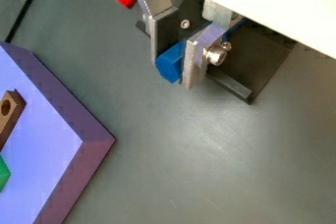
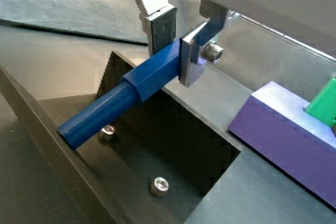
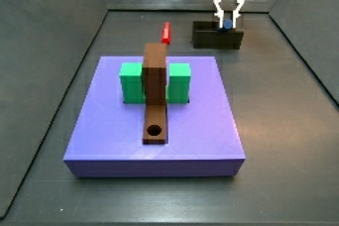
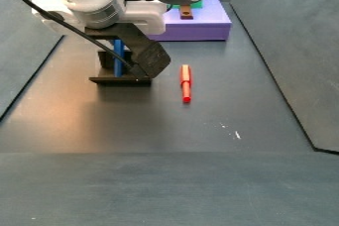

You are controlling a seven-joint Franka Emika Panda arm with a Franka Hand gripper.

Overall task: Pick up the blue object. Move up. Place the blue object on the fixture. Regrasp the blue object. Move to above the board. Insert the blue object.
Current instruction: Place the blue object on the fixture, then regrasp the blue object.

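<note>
Blue object (image 2: pixel 129 95): one slim, six-sided peg of matte plastic with a thinner round shaft, leaning tilted on the fixture (image 2: pixel 171 169), lower end down in the channel, upper end up between the fingers (image 2: pixel 195 53). Seen in a wrist view as a short blue stub (image 1: pixel 168 63) between the silver plates; in one side view as a thin blue stick (image 3: pixel 229 23) (image 4: pixel 119 55) standing over the dark block, in the other as only a small blue end. Hand (image 2: pixel 178 39) narrow, closed around the peg's upper end, flat silver plates pressed to its sides, a round screw head on one plate. Fixture dark, matte, channel-shaped, with a raised wall along each side, two small screws in its base; also visible in a side view (image 4: pixel 119 76) and another side view (image 3: pixel 219 38), directly beneath the hand (image 3: pixel 229 17). One red peg (image 4: pixel 185 83) of like slim shape, lying flat on the dark floor just beside the fixture, apart from it; also seen as a red sliver (image 3: pixel 166 33) behind the board. One board (image 3: pixel 99 136): large flat purple-blue square slab with smooth top and darker sides, well apart from the fixture. Two green blocks (image 3: pixel 131 81) on it, one each side of a single long brown bar (image 3: pixel 155 81) with a round hole near its end. Counter surface (image 4: pixel 159 151) dark grey, dull, faintly scuffed, edged by low dark walls.
</note>
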